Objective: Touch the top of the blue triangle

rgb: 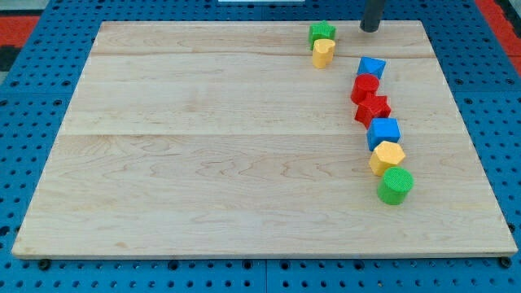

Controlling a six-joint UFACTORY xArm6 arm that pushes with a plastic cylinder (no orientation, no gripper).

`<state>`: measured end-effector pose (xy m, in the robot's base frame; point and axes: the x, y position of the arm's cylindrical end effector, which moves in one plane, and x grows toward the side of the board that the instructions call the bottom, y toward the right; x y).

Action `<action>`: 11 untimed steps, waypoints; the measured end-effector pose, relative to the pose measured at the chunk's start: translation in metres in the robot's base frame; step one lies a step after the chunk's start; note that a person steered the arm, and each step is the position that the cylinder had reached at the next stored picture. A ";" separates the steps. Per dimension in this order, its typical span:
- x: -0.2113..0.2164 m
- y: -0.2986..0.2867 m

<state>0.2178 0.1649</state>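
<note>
The blue triangle (372, 67) lies near the view's top right, at the upper end of a curved line of blocks on the wooden board (203, 146). My tip (370, 28) is a dark rod end at the view's top, a short way above the blue triangle and apart from it. Below the triangle come a red block (365, 87), a red star (373, 108), a blue cube (383, 132), a yellow hexagon (386, 157) and a green cylinder (396, 185).
A green star-like block (322, 33) and a yellow block (323, 53) touch each other left of my tip, near the board's top edge. A blue pegboard (32, 163) surrounds the board.
</note>
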 end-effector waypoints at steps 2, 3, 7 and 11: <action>0.001 -0.130; 0.001 -0.056; 0.038 -0.023; 0.020 -0.036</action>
